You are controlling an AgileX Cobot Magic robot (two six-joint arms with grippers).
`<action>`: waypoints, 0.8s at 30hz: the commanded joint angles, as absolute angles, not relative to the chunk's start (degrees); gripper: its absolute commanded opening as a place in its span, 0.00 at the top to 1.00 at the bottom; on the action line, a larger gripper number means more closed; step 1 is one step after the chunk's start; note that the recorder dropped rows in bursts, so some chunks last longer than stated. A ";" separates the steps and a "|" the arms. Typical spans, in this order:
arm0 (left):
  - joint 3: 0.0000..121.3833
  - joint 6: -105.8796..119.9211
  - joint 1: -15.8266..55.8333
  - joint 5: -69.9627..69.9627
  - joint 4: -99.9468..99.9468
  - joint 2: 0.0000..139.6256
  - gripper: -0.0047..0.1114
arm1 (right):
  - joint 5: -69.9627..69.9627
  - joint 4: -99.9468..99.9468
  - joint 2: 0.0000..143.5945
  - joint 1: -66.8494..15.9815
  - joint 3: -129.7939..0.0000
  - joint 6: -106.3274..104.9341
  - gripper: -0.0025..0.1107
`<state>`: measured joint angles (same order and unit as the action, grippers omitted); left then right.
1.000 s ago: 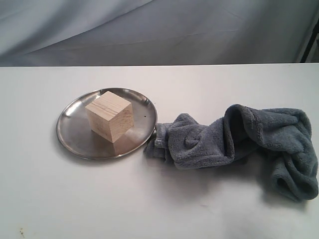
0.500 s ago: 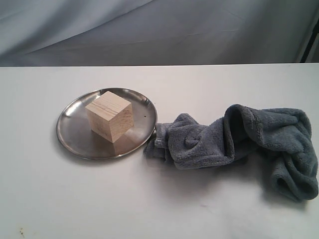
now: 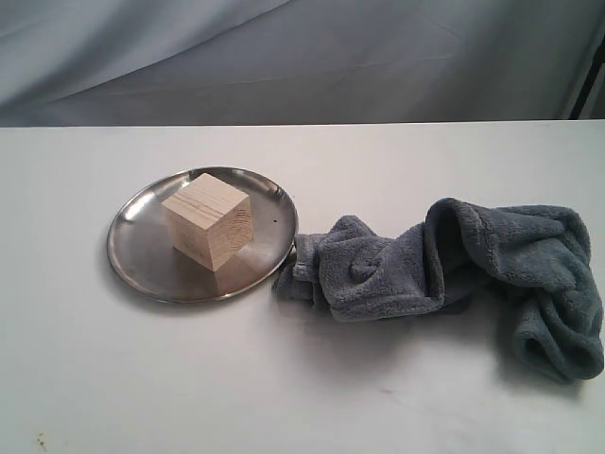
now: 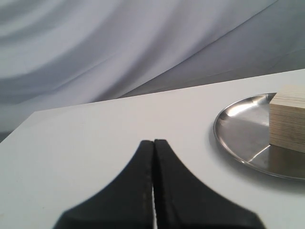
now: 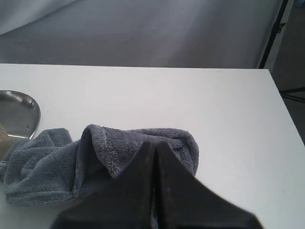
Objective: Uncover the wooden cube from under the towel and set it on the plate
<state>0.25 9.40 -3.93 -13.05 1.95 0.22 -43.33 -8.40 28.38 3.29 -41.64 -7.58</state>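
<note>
The pale wooden cube (image 3: pixel 208 219) stands on the round steel plate (image 3: pixel 142 255) at the table's left; it also shows at the edge of the left wrist view as the wooden cube (image 4: pixel 289 118) on the plate (image 4: pixel 238 129). The blue-grey towel (image 3: pixel 454 265) lies crumpled on the table right of the plate, its end touching the rim. My left gripper (image 4: pixel 153 142) is shut and empty, back from the plate. My right gripper (image 5: pixel 155 143) is shut and empty, with the towel (image 5: pixel 71 157) beyond its tips. Neither gripper appears in the exterior view.
A white table (image 3: pixel 302 397) carries everything, with a grey cloth backdrop (image 3: pixel 302 57) behind it. A dark stand (image 5: pixel 274 33) rises past the table's far right corner.
</note>
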 commanded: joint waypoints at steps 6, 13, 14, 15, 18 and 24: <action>0.00 9.24 -4.07 -12.31 2.55 0.00 0.96 | -43.06 -8.61 14.91 3.42 -36.15 -7.20 0.98; 0.00 9.24 -4.07 -12.31 3.99 0.00 0.96 | -45.07 -8.61 3.11 3.42 -34.49 -6.18 0.98; 0.00 9.24 -4.07 -12.31 4.79 0.00 0.96 | -45.07 -8.61 1.60 3.42 -34.49 -5.61 0.98; 0.00 9.24 -4.07 -12.31 5.44 0.00 0.96 | -45.07 -8.61 0.12 3.42 -34.49 -5.50 0.98; 0.00 9.24 -4.07 -12.31 7.20 0.00 0.96 | -45.78 -8.61 0.00 3.42 -34.72 -5.37 0.98; 0.00 9.24 -4.07 -12.20 8.77 0.00 0.96 | -44.95 -8.25 0.00 3.42 -33.65 -5.37 0.98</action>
<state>0.25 9.40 -3.93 -12.81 8.35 0.22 -45.72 -8.51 0.19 3.29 -34.65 -5.83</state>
